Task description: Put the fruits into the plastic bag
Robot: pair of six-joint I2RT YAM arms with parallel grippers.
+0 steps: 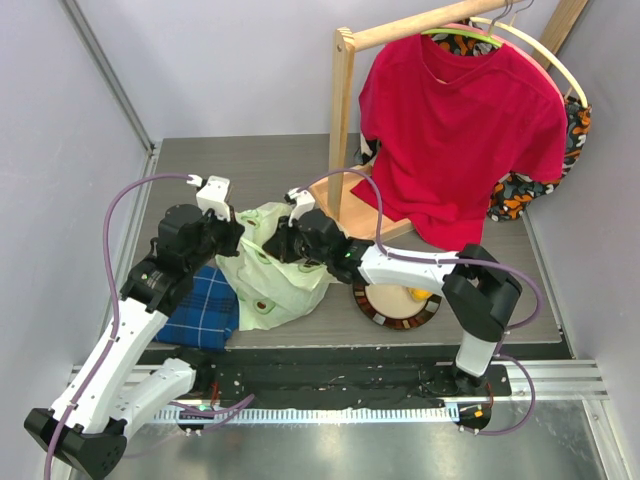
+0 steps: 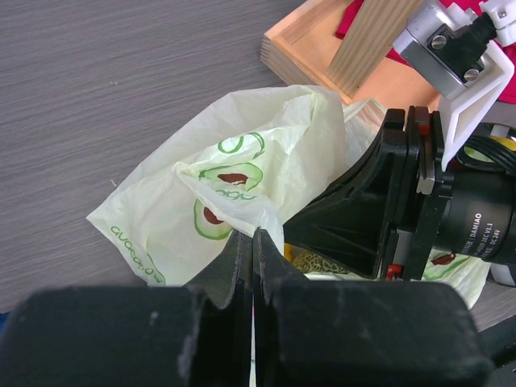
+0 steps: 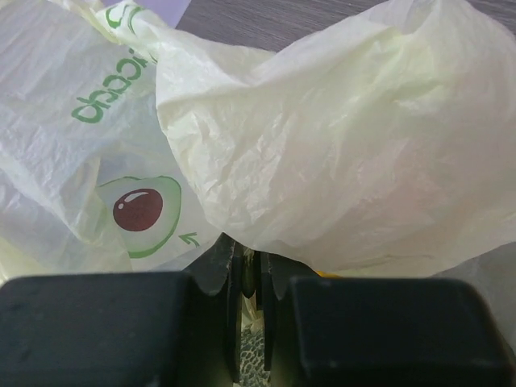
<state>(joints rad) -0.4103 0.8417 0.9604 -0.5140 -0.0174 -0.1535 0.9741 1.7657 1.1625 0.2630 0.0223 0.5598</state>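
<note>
Plastic bag point(image 1: 285, 285) pinched between pressed-together jaws of left gripper point(image 2: 251, 235), right gripper's fingers in the bag's mouth; hemmed in by wooden rack base point(image 1: 335, 192), blue plaid cloth point(image 1: 205, 305), patterned plate point(image 1: 390, 318).

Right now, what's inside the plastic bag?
A patch of what looks like netted grey-green melon shows at the mouth of the plastic bag. A bit of something yellow shows too; the crumpled film hides anything else inside.

1. The plastic bag point(image 1: 272, 285), pale yellow-green, translucent and printed with avocados, is seen crumpled on the table just left of the plate point(image 1: 380, 315), with its top gathered upward.
2. A netted grey-green melon point(image 2: 317, 261) is glimpsed inside the bag.
3. A small yellow piece point(image 1: 413, 295), partly hidden, is seen on the plate.
</note>
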